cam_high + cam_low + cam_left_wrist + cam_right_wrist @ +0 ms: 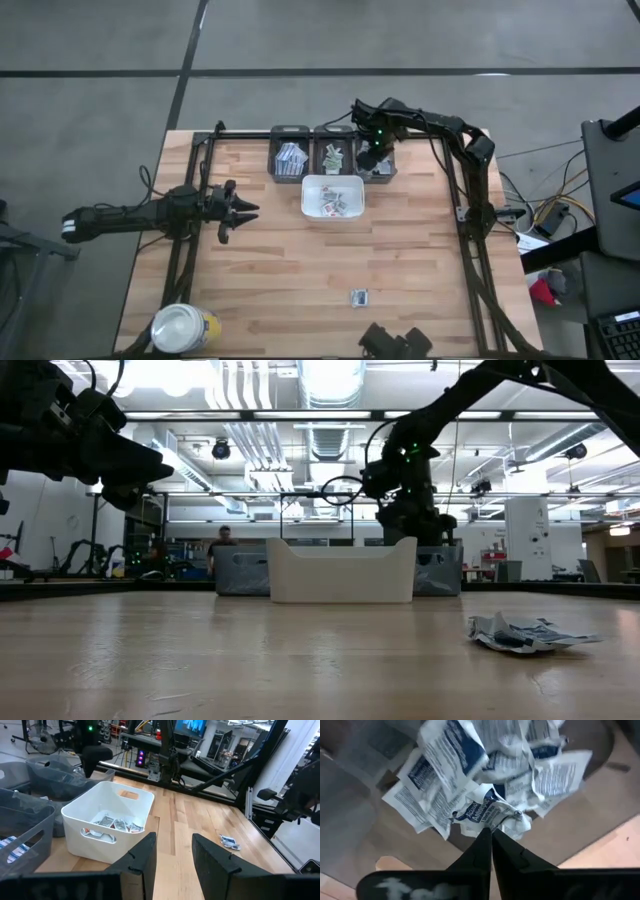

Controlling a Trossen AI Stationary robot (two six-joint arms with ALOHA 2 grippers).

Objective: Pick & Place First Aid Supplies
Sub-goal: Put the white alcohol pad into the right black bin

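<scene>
Three grey bins stand in a row at the table's far edge. My right gripper (pixel 372 156) points down over the rightmost bin (pixel 384 172), shut on a crumpled white and blue packet (pixel 492 815). A heap of like packets (pixel 470 775) lies in the bin below it. Just in front of the bins, the white tray (pixel 306 196) holds several packets (pixel 117 823). One loose packet (pixel 358 297) lies flat on the wood toward the near edge. At the table's left, my left gripper (pixel 240 210) hangs level and open, touching nothing. My right gripper pinches the packet's crumpled edge (pixel 509 816) between its two shut fingertips (pixel 481 845). The fingers come from above, pointing down. The packet hangs below the tips over the heap in the bin; whether it touches the heap cannot be told.
A yellow jar with a white lid (pixel 185 328) stands at the near left corner. The other two grey bins (pixel 289 158) (pixel 332 155) hold packets. A black frame runs along the table's left, right and far edges. Bare wood lies between the tray and the near edge.
</scene>
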